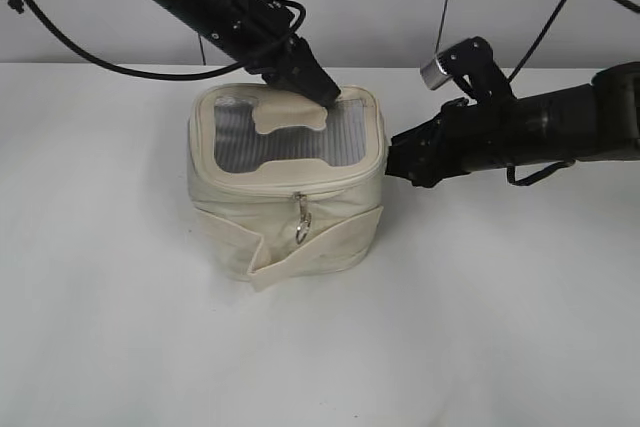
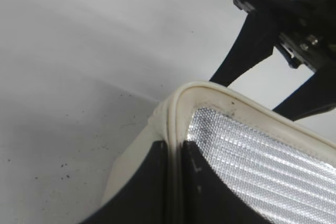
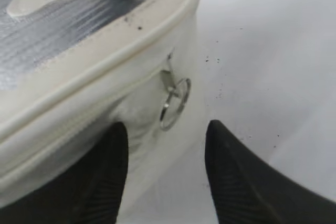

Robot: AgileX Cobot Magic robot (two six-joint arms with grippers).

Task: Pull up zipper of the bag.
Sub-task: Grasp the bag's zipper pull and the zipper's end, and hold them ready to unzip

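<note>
In the exterior view the bag (image 1: 287, 179) stands mid-table (image 1: 110, 327), a ringed zipper (image 1: 302, 220) pull hanging on its front; the left claw (image 1: 322, 93) presses the lid's far rim and the right claw (image 1: 392, 159) meets the bag's right side. The left wrist view shows its fingers (image 2: 152, 182) pinching the rim (nearly closed). In the right wrist view, the fingers (image 3: 107, 177) are spread, one touching the bag's side, near a ring pull (image 3: 175, 103).

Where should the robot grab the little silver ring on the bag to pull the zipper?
Best guess: pinch the round silver key-ring loop itself, where it hangs free off the side of the boxy cream-white leatherette bag. Come from the bag's right side, where the open right gripper already faces it, one finger at each side of the flat ring.
</note>
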